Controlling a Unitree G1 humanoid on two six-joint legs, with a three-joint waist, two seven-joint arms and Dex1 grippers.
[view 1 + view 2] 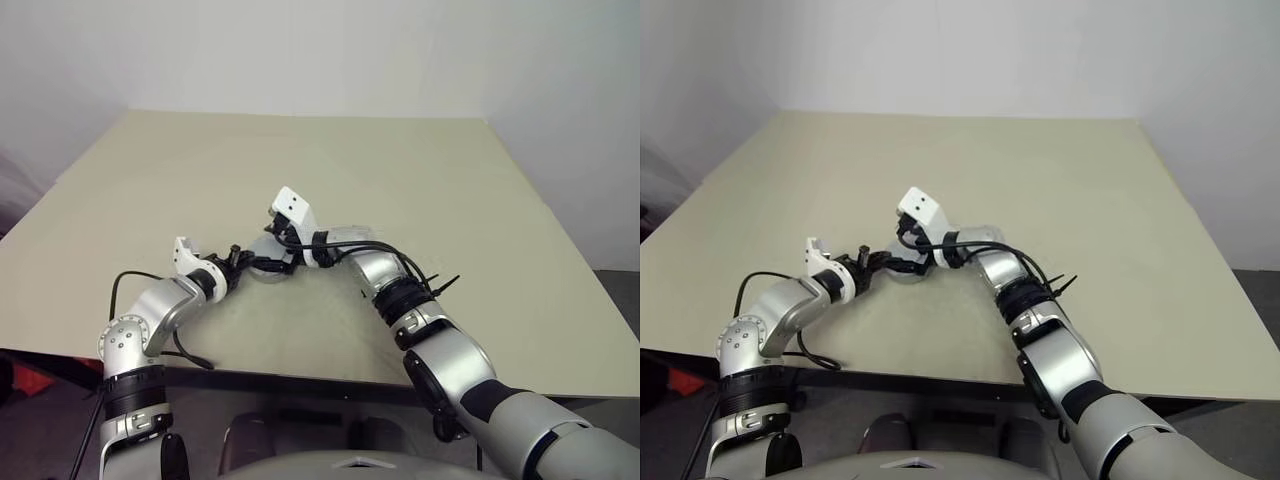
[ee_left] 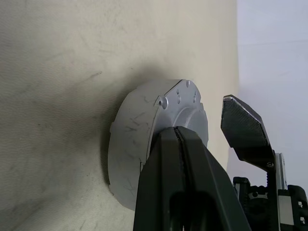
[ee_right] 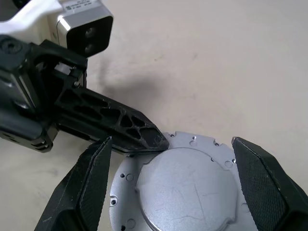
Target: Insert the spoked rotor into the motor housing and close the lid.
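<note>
The motor housing [image 3: 188,193], a shiny silver round piece with a holed flange and a raised flat centre, lies low on the beige table [image 1: 400,170] between my two arms. My left gripper [image 2: 177,131] is shut, with its black tips resting against the housing's upper edge [image 2: 166,102]. My right gripper [image 3: 171,140] is open and straddles the housing from the other side. One of its fingers [image 3: 91,185] stands on each side, and neither touches the housing. The spoked rotor is out of view, and the lid is on the housing.
Both wrists crowd the table's near middle [image 1: 270,255]. A black cable [image 1: 190,358] loops off my left arm over the table's front edge. A pale wall rises behind the table's far edge [image 1: 300,113].
</note>
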